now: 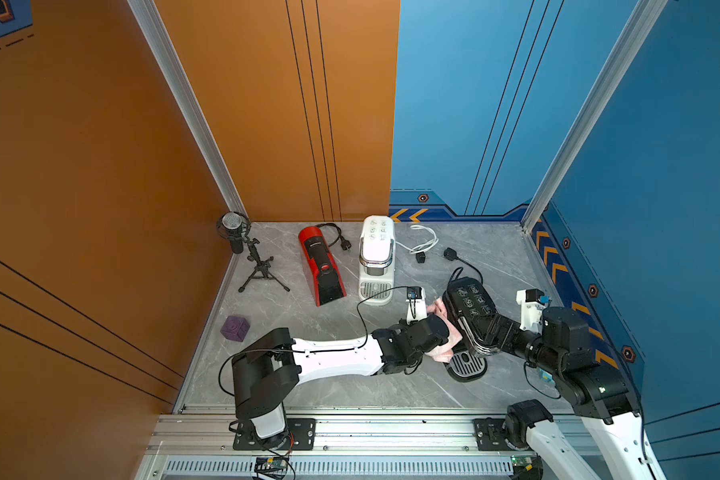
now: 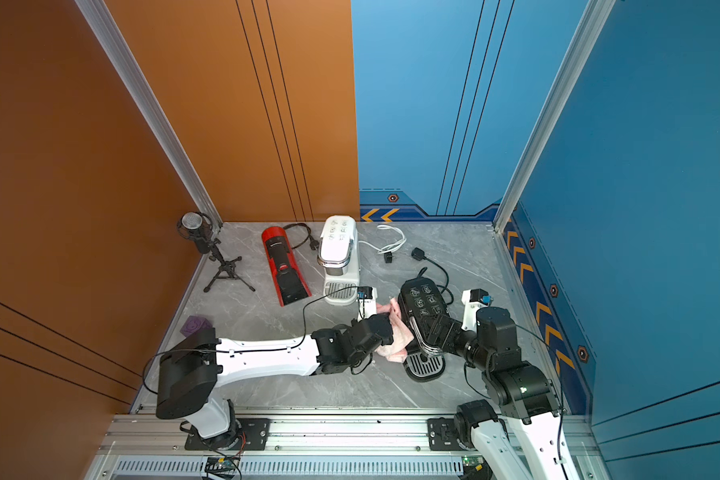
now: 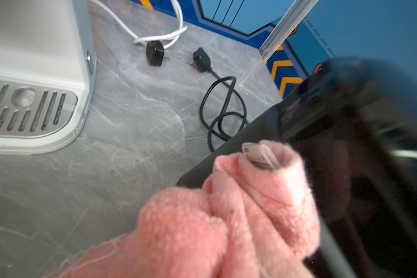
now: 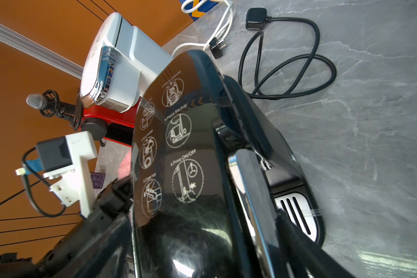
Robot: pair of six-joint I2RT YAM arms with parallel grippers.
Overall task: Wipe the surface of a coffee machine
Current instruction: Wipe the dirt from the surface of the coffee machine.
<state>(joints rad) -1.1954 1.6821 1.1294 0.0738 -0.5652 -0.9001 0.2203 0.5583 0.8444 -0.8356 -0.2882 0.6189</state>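
black coffee machine (image 1: 470,305) stands at the near right of the worktop (image 1: 350,386). both top views hide the tips of the left pincer (image 1: 444,334); its wrist view shows the pink cloth (image 3: 226,216) bunched in its grip against the machine's glossy side. the right pincer (image 4: 202,207), spread wide, clamps the machine's head.

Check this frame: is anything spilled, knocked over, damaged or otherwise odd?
Nothing looks spilled or broken. The black coffee machine appears upright, with the pink cloth against its side. The only oddities are a black power cord and a white cord lying loose and unplugged on the table, plus a stray purple cube.
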